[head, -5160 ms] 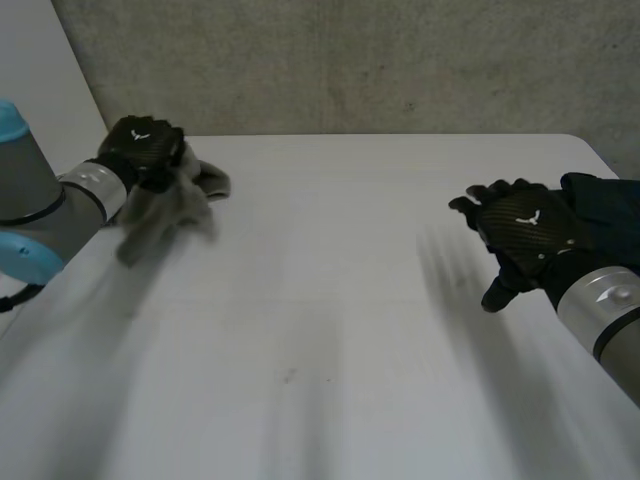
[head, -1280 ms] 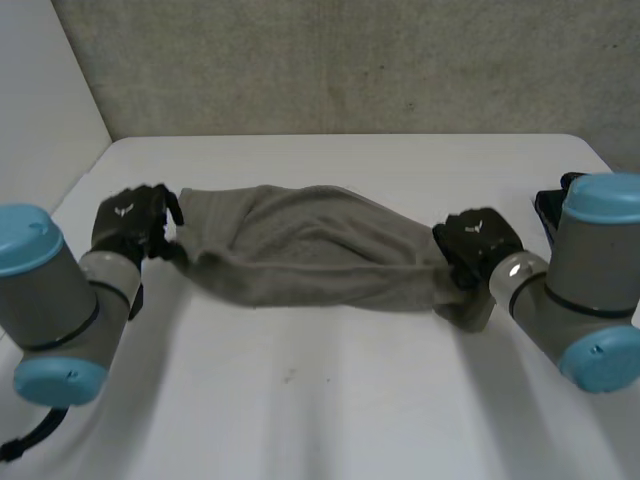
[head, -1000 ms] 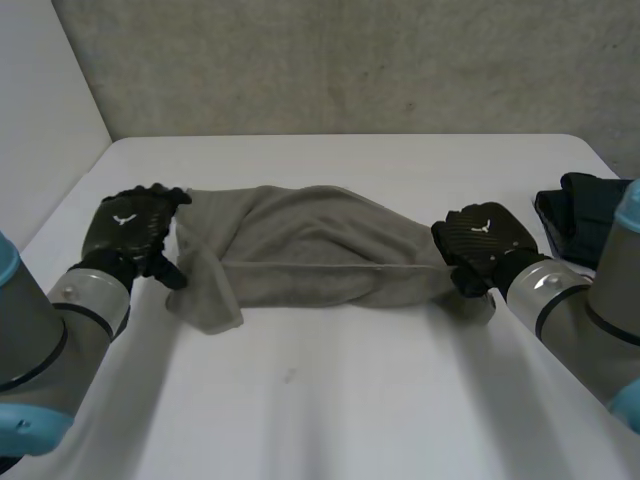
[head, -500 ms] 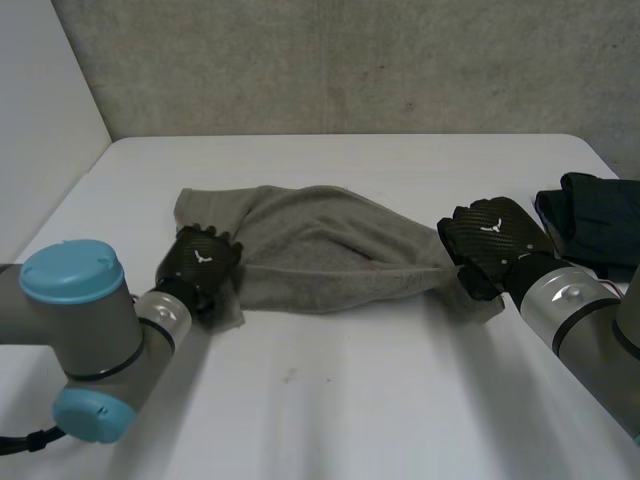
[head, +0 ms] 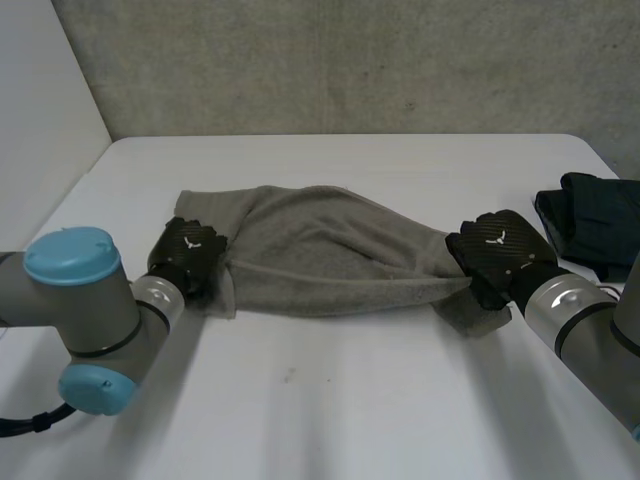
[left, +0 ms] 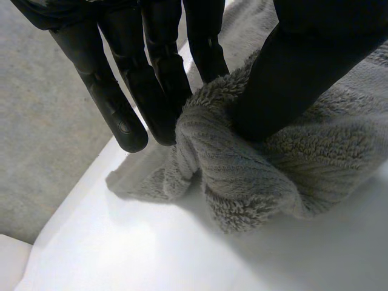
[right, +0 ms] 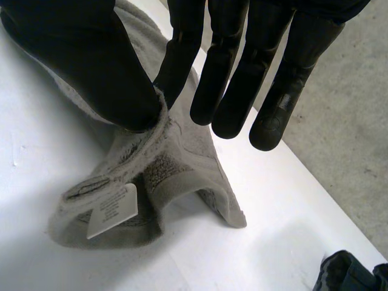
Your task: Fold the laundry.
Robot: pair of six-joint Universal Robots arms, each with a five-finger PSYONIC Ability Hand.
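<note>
The left hand [head: 190, 255] pinches the left end of the grey towel [head: 330, 260] between thumb and straight fingers [left: 115, 91]. The towel lies bunched across the white surface [head: 330, 420]. The right hand [head: 500, 255] pinches its right end, near the label [right: 112, 209]. Just beyond lies 1 dark garment [head: 595, 225].

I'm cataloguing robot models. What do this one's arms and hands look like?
The left arm and right arm are thick grey cylinders with silver wrist bands; round light-blue caps sit on the left arm's joints. The left hand and right hand are black and weave-patterned, each with a small white emblem on its back. The fingers are glossy black, rounded at the tips.
</note>
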